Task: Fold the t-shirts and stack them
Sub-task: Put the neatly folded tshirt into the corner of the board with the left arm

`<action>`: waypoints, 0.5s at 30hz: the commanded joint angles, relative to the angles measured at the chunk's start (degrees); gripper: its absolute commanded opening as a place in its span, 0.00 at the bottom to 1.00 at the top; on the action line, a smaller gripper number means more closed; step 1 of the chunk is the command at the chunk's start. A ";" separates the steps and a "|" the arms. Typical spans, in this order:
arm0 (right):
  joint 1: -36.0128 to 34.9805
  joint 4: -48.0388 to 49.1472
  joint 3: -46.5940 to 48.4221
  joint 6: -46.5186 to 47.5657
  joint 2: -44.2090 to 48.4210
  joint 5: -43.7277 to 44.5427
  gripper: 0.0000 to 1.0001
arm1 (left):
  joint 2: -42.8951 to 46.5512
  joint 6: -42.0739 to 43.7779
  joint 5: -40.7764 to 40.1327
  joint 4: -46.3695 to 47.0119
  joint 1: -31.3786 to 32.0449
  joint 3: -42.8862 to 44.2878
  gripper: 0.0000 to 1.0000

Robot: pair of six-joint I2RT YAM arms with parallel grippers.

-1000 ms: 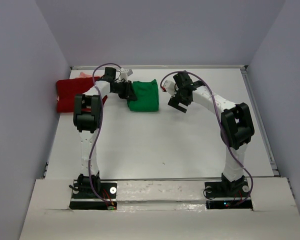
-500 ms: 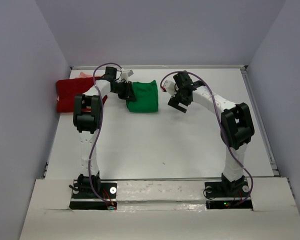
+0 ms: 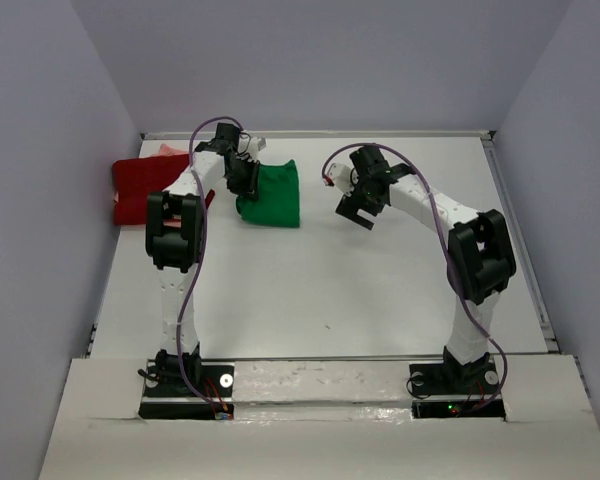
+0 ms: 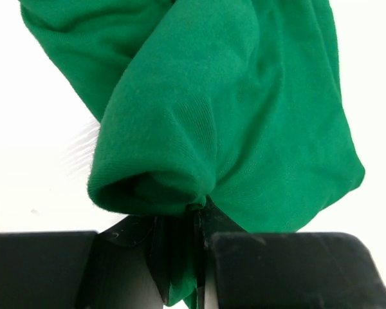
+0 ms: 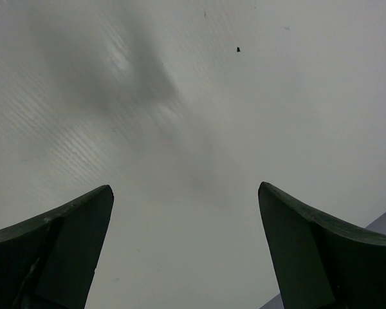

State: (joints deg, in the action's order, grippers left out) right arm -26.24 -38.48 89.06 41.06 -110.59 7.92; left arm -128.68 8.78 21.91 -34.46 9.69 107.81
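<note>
Three shirts are in view, one of each colour. The green shirt (image 3: pixel 270 197) sits as a small folded bundle at the far middle of the table (image 3: pixel 330 290). The left gripper (image 3: pixel 244 178) holds its left edge with the jaws drawn narrow. In the left wrist view a bunch of green cloth is pinched between the two black fingers (image 4: pixel 270 270), and the rest of the shirt spreads out ahead of them over the white surface, with one thick rolled fold on the left. Whether the pinched edge is lifted off the table cannot be told.

The red shirt (image 3: pixel 140 188) lies at the far left of the table, close to the left wall, with the left arm reaching across between it and the green one. The pink shirt (image 3: pixel 170 150) shows only as a thin strip just behind the red one, at the back edge.

There are two arms. The right gripper (image 3: pixel 358 203) hangs to the right of the green shirt, near it but apart, with its jaws spread wide and holding nothing. Its two fingers (image 5: pixel 58 251) frame only bare table
</note>
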 commanded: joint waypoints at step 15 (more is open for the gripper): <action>-0.22 1.13 0.06 -1.07 4.41 -2.03 1.00 | 10.56 2.82 -21.29 -3.50 3.14 -3.92 0.00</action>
State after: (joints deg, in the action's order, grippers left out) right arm -26.24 -38.39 89.01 40.86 -108.14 7.16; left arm -122.69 9.58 4.21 -36.51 12.75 103.72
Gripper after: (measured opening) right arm 0.995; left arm 0.235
